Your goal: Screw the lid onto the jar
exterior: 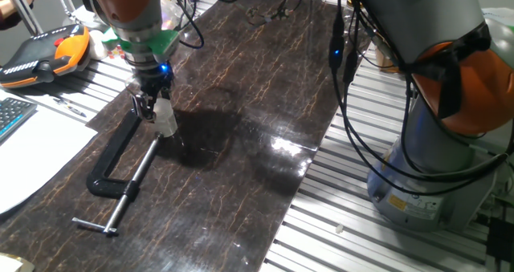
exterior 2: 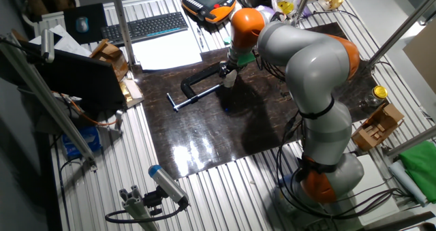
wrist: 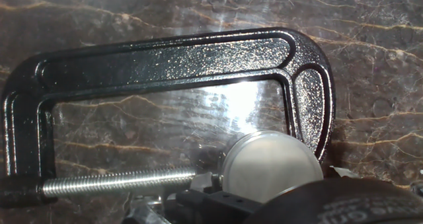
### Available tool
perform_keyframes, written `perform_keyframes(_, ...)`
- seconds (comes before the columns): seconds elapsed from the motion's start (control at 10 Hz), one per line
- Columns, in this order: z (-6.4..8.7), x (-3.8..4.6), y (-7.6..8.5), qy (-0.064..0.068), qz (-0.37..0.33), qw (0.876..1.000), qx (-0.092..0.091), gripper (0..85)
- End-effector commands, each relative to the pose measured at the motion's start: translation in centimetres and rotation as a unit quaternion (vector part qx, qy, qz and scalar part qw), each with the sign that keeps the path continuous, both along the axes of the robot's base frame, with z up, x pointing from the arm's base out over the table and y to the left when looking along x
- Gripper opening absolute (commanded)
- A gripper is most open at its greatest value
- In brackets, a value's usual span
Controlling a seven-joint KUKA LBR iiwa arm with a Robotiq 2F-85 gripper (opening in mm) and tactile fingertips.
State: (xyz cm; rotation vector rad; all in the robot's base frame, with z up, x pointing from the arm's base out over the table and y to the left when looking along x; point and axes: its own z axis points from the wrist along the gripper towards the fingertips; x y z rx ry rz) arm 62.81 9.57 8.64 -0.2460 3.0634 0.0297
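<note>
the jar [exterior: 165,117] showed as a small, whitish, translucent cylinder, standing on the dark marbled table [exterior: 241,144] inside the mouth of the black c-clamp [exterior: 120,156], just beside its threaded screw [wrist: 119,182]. in the hand view the lid [wrist: 271,166] was a flat, round, pale grey disc, smooth on top, touching the clamp's curved end. the gripper [exterior: 148,105] was above the table by the jar, and how wide its fingers stood, or whether they held anything, couldn't be told. the lid's lower edge was hidden behind the dark gripper body, and the jar wall beneath it was out of sight there.
</note>
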Motion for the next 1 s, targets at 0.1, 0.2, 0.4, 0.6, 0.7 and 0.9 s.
perform_keyframes(0.1, -0.11, 0.03, 0.02, 0.000, -0.001, 1.000, 0.000, 85.0)
perform_keyframes(0.2, -0.19, 0.04, 0.02, -0.001, -0.001, 1.000, 0.000, 85.0)
perform_keyframes(0.4, -0.26, 0.03, 0.01, -0.001, -0.001, 1.000, 0.001, 85.0)
perform_keyframes(0.6, -0.48, 0.06, 0.02, -0.001, -0.001, 1.000, 0.002, 85.0)
perform_keyframes(0.7, -0.58, 0.08, 0.03, -0.001, -0.001, 1.000, 0.002, 85.0)
perform_keyframes(0.9, -0.72, 0.06, 0.01, -0.001, -0.004, 1.000, 0.005, 85.0)
